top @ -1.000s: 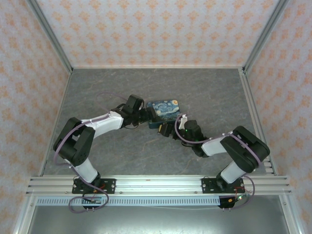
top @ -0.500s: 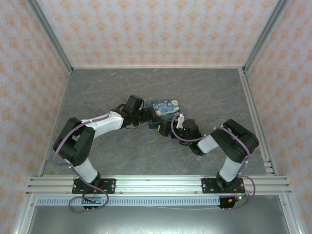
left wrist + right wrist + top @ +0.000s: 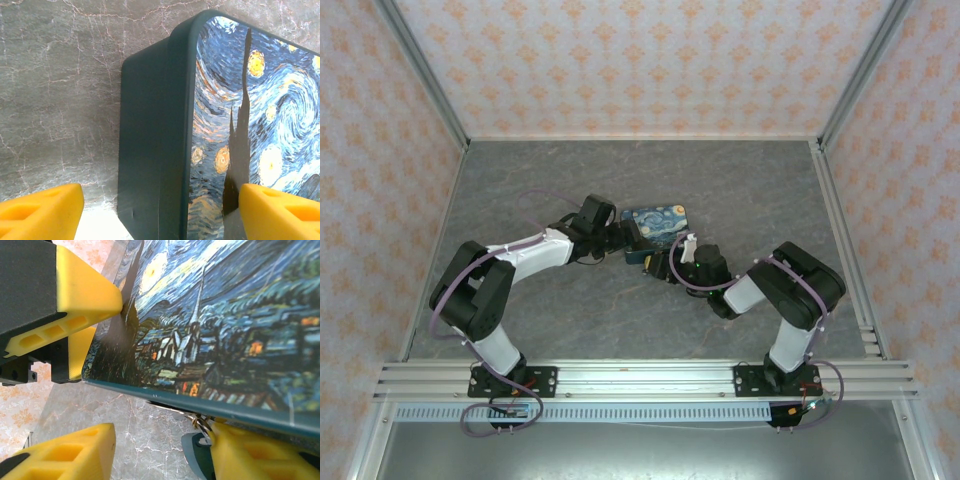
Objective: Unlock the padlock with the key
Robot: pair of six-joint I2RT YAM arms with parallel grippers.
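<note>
The left gripper [image 3: 161, 200] comes at the tin [image 3: 150, 125] from 9 o'clock. Just its yellow plastic fingertips [image 3: 45, 210] poke into the wrist picture, and the rest is cut off. Its jaws stand wide around the tin's corner. One finger lies against the painted lid, and the other has a strip of table [image 3: 60, 90] showing beside it, so it is not squeezing. The table looks like grey stone with thin white cracks. The tin is a flat box with round corners, smooth dark teal sides and a swirly blue and yellow night sky on top. At the tin's 6 o'clock edge the padlock [image 3: 195, 452] peeks out, tiny and dark teal, with a thin shiny metal loop [image 3: 200, 424]. Its lower part is cut off and one side hides behind a yellow finger. From above it is too small to make out. The right gripper [image 3: 162, 440] reaches in from 5 o'clock, jaws apart, with the padlock between them, just beside one finger.
</note>
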